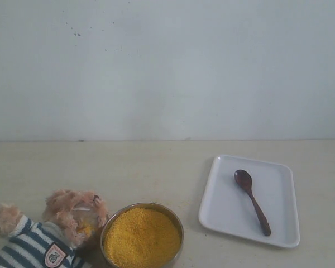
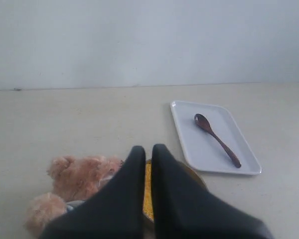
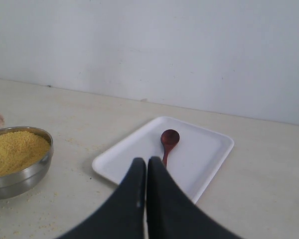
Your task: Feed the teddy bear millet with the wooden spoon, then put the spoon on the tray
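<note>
The dark wooden spoon (image 1: 252, 200) lies inside the white tray (image 1: 224, 215) at the right, bowl end toward the wall. A metal bowl (image 1: 177, 219) heaped with yellow millet (image 1: 140, 237) stands at the front, next to the teddy bear (image 1: 50, 234) in its striped shirt, which has yellow grains at its mouth. Neither gripper appears in the exterior view. My left gripper (image 2: 145, 150) is shut and empty above the millet (image 2: 147, 191) and the bear (image 2: 77, 177). My right gripper (image 3: 145, 162) is shut and empty, over the tray (image 3: 209, 154) near the spoon (image 3: 168, 141).
A pale wall rises behind the beige table. Scattered millet grains lie on the table (image 3: 35, 211) around the bowl (image 3: 20, 177). The tray (image 2: 192, 149) and spoon (image 2: 217, 138) also show in the left wrist view.
</note>
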`<state>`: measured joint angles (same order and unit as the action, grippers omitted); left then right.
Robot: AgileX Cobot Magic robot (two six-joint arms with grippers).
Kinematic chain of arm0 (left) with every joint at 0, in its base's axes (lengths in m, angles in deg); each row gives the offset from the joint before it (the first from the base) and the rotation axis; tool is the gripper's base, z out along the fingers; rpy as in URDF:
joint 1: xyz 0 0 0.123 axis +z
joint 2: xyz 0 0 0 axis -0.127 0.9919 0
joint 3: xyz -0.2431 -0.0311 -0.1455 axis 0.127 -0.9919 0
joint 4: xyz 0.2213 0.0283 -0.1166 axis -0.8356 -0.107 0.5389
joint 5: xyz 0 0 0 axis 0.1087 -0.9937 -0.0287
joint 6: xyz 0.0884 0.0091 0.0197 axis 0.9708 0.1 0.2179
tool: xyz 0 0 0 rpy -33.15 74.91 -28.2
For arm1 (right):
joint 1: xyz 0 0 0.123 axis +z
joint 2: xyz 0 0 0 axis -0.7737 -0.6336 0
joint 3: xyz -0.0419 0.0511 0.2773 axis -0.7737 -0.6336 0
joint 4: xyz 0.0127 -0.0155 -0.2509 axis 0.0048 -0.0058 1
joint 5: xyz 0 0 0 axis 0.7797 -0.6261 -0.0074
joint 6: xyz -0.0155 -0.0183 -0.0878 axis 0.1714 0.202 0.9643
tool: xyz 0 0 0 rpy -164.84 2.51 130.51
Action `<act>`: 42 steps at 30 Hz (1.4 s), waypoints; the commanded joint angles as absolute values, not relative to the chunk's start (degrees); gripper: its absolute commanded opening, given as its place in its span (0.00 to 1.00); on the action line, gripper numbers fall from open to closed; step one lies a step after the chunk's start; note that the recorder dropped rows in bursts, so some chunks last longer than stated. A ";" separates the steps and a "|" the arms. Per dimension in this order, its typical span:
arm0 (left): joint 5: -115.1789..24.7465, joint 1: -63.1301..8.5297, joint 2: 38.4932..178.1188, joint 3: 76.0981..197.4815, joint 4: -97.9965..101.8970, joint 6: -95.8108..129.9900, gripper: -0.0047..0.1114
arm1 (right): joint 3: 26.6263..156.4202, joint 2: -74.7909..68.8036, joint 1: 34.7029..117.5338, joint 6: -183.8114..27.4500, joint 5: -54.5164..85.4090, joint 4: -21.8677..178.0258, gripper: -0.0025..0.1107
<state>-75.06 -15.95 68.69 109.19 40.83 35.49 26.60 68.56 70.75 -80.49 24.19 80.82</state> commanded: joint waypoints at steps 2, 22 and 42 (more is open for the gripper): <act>-70.81 -16.66 63.59 103.27 42.88 38.98 0.07 | 26.63 68.80 70.65 -80.24 23.86 81.00 0.02; -60.48 -16.66 42.60 85.84 47.64 39.53 0.07 | 26.63 68.80 70.65 -80.24 23.86 81.00 0.02; -57.72 -16.51 38.49 78.72 49.55 40.12 0.07 | 26.63 68.80 70.65 -80.24 23.86 80.90 0.02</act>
<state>-56.95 -16.42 38.70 78.99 49.10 39.68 26.60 68.56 70.75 -80.49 24.19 80.66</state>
